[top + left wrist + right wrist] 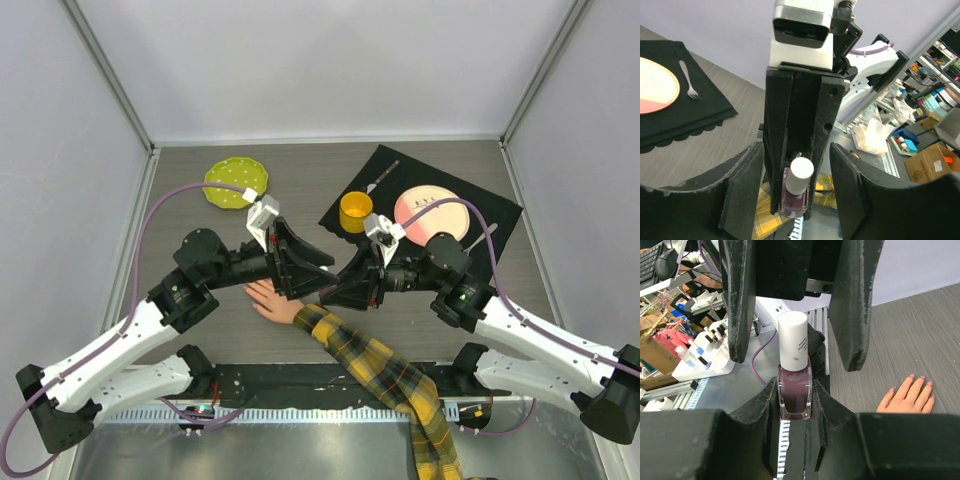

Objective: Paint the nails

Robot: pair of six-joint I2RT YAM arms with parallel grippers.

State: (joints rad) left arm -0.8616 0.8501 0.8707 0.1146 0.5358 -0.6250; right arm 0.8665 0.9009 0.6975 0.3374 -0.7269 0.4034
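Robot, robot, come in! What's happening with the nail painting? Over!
Right gripper shut on polish bottle. Left gripper open around white cap, cap on. Nails pale pink, no dark polish. Mannequin hand lies uncovered.

Between the jaws of the right gripper, a bottle of glossy dark-plum glass is seen, topped by a cap of smooth white plastic with a faint sheen. The right gripper and the left gripper are formed of matt black plastic, grained and scuffed pale along the finger edges. Beside the right jaws, the mannequin hand is shown as smooth, matt peach plastic; the finish of its nails cannot be told. The table is finished in matt grey wood grain. Below the left jaws, woven plaid cloth is seen on the sleeve. Off to their side, a black cloth mat and a bright metal fork are seen.
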